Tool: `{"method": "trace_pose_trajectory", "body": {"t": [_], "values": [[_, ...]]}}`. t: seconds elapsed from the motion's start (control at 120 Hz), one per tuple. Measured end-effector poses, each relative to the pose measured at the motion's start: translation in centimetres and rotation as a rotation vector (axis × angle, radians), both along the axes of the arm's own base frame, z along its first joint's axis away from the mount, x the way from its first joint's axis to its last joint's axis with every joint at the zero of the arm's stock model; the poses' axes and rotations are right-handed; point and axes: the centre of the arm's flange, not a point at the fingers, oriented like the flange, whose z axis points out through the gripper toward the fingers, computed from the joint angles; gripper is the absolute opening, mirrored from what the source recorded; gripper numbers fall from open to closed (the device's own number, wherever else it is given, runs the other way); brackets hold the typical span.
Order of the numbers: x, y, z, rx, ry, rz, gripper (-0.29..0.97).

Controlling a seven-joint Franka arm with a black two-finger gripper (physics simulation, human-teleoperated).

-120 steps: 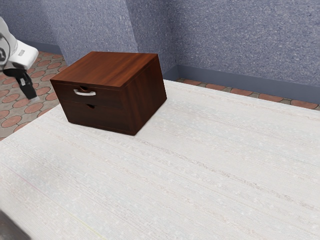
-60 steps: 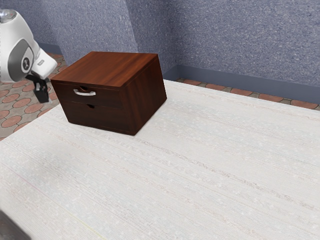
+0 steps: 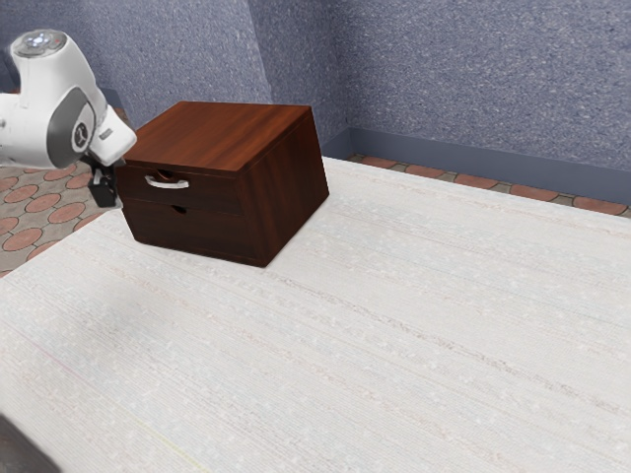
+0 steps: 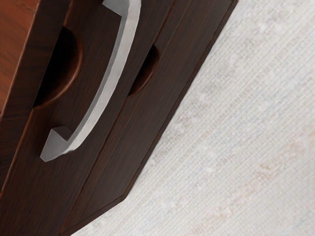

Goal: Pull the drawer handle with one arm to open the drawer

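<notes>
A dark brown wooden cabinet (image 3: 232,138) stands on the white table (image 3: 394,325) at the back left. Its upper drawer (image 3: 202,191) carries a curved silver handle (image 3: 166,181) and sits flush with the cabinet front. My black gripper (image 3: 103,186) hangs under the white arm (image 3: 54,113), just off the cabinet's front corner on the exterior view's left, at about the handle's height and a short way from it. In the wrist view the handle (image 4: 106,83) lies close ahead, slanting across the drawer front (image 4: 44,187), with a round recess (image 4: 61,69) behind it.
A lower drawer front with a small notch (image 3: 177,209) lies under the handle. Blue-grey walls (image 3: 444,69) rise behind the table, and a red tiled floor (image 3: 39,212) lies past the table's left edge. The white tabletop stretches wide to the exterior view's right and front.
My arm has swung toward the exterior view's right, bringing the gripper from over the tiled floor up beside the cabinet's front corner near the handle. The cabinet and drawer have not moved.
</notes>
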Motion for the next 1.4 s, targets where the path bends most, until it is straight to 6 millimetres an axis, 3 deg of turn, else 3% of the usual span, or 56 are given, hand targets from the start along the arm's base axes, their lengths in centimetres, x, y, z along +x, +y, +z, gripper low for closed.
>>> {"method": "trace_pose_trajectory", "body": {"t": [0.167, 0.442, 0.617, 0.733, 1.033, 1.4], "values": [[1.3, -2.0, -0.6, 0.052, 0.043, -0.078, 0.68], [0.8, -0.5, -1.6, 0.101, 0.067, -0.100, 0.68], [2.1, -1.4, -2.6, 0.108, 0.068, -0.139, 0.68], [2.3, -0.9, -3.8, 0.105, 0.080, -0.143, 0.68], [3.9, -2.8, -5.1, 0.095, 0.088, -0.193, 0.68], [3.9, -2.8, -6.3, 0.083, 0.104, -0.203, 0.70]]}}
